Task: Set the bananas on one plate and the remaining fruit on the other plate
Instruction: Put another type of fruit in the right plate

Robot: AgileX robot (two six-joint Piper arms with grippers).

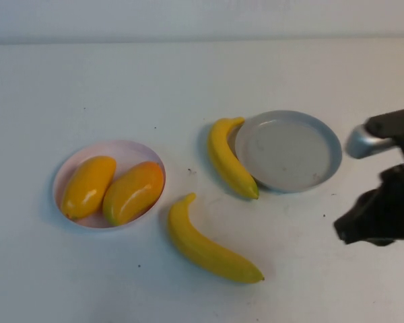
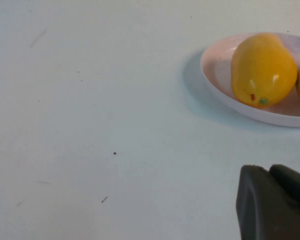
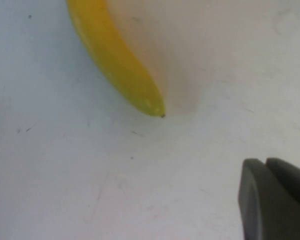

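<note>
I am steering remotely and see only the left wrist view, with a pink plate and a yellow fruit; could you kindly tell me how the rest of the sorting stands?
Observer: The pink plate holds two mangoes.
Operator: And the bananas?
Observer: Both bananas lie on the table; one leans against the rim of the empty grey plate.
Operator: Where are the grippers?
Observer: The right gripper is shut, hovering right of the grey plate. The left gripper is shut, clear of the pink plate.

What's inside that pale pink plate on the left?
The round pale pink plate holds two plump glossy yellow-orange mango-like fruits, side by side. They cover most of the plate's floor, so anything beneath them cannot be seen. Neither gripper is touching it.
</note>
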